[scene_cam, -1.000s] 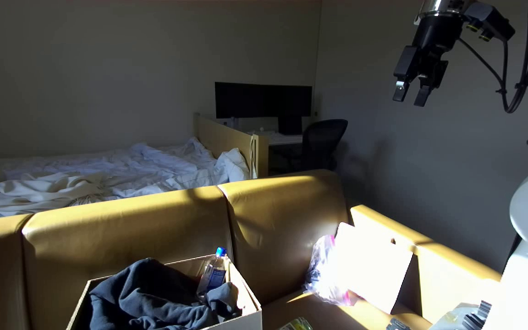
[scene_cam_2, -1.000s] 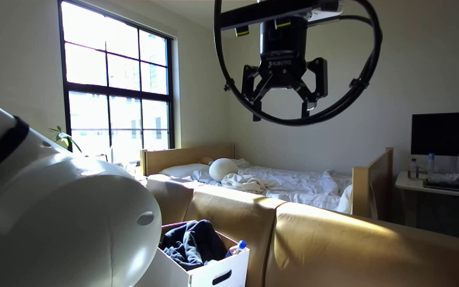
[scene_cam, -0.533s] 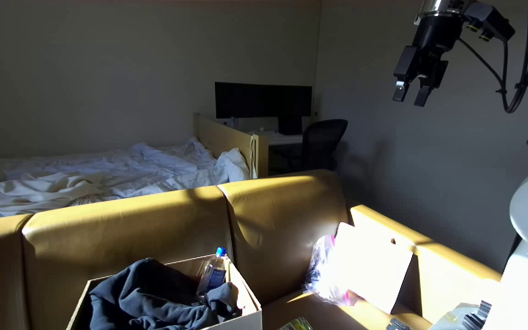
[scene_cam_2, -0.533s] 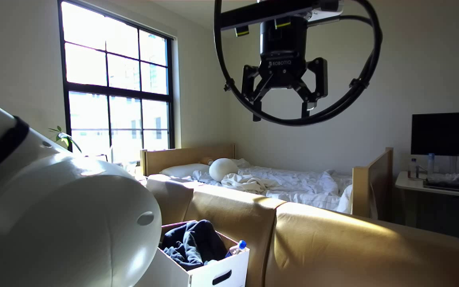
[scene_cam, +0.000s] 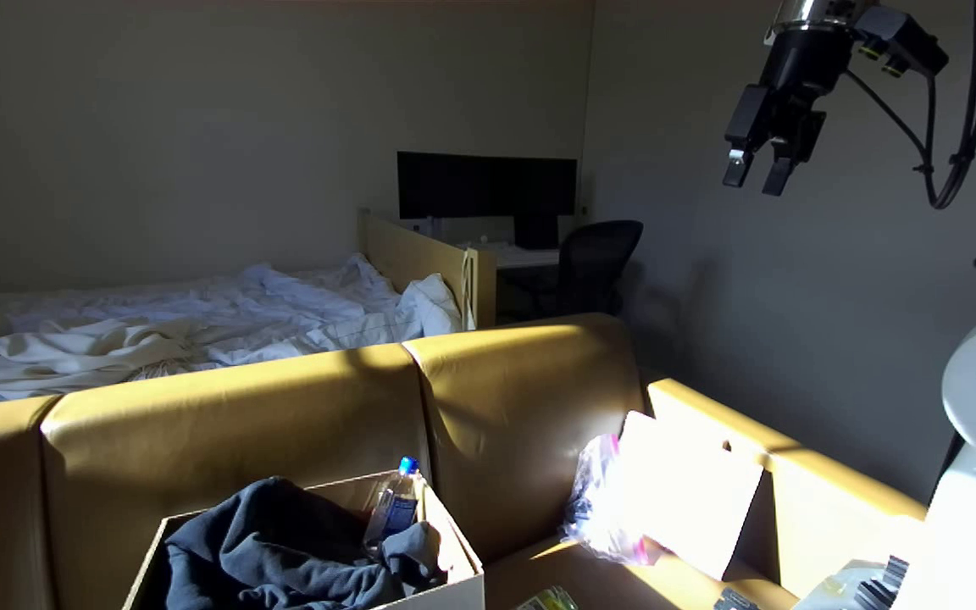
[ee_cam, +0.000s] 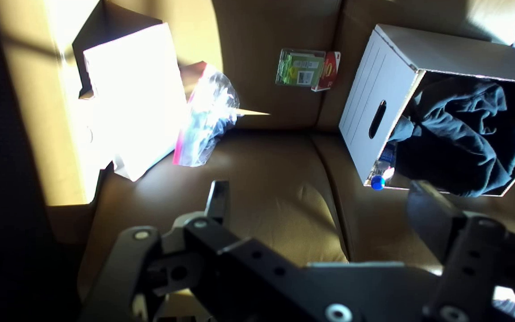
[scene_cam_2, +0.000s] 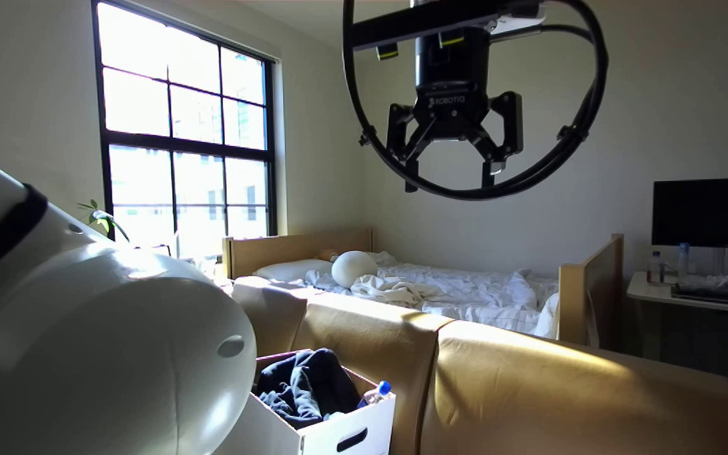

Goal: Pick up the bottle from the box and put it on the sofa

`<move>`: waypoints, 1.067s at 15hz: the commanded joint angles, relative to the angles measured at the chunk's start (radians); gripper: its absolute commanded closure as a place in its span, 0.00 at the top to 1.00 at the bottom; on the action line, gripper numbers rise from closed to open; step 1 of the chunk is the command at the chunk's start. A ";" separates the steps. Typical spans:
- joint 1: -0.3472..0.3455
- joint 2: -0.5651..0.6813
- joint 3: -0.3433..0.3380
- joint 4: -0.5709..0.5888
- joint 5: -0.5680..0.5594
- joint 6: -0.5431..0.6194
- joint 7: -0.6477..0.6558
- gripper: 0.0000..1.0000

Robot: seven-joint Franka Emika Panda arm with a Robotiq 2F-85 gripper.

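Note:
The bottle, clear with a blue cap and blue label, (scene_cam: 399,511) leans upright in a corner of the box (scene_cam: 447,595), beside dark cloth. Bottle (scene_cam_2: 375,395) and box (scene_cam_2: 373,422) show in both exterior views. The wrist view shows the bottle (ee_cam: 385,162) inside the near corner of the box (ee_cam: 361,105), at the right. The box stands on the tan sofa (scene_cam: 530,398), also seen in the wrist view (ee_cam: 280,179). My gripper (scene_cam: 756,180) is open and empty, high above the sofa and apart from the bottle; it also shows at top (scene_cam_2: 449,181) and in the wrist view (ee_cam: 318,190).
Another bright white box (scene_cam: 683,491) and a clear plastic bag (scene_cam: 598,500) rest by the sofa arm (scene_cam: 801,466). A green-and-red package (ee_cam: 306,69) lies on the seat. The bed (scene_cam: 285,313) is behind the sofa back. A cable (scene_cam_2: 598,76) loops around the gripper.
My gripper has shifted very slightly, a little left in one exterior picture and a little right in another. It stays open. The bottle and box have not moved.

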State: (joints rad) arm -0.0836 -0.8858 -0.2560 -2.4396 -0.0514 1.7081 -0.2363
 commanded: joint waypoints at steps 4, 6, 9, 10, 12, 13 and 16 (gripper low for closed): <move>0.049 0.236 -0.006 -0.014 0.014 0.436 -0.026 1.00; 0.103 0.329 -0.008 -0.017 0.092 0.536 -0.039 1.00; 0.176 0.476 0.015 -0.054 0.223 0.675 -0.047 1.00; 0.204 0.530 0.014 -0.060 0.273 0.686 -0.060 1.00; 0.247 0.634 0.037 -0.076 0.363 0.730 -0.084 1.00; 0.269 0.692 0.057 -0.074 0.412 0.760 -0.106 1.00; 0.243 0.712 0.117 -0.076 0.467 0.748 -0.117 1.00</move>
State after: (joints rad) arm 0.2102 -0.1733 -0.1880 -2.5175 0.4058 2.4615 -0.3475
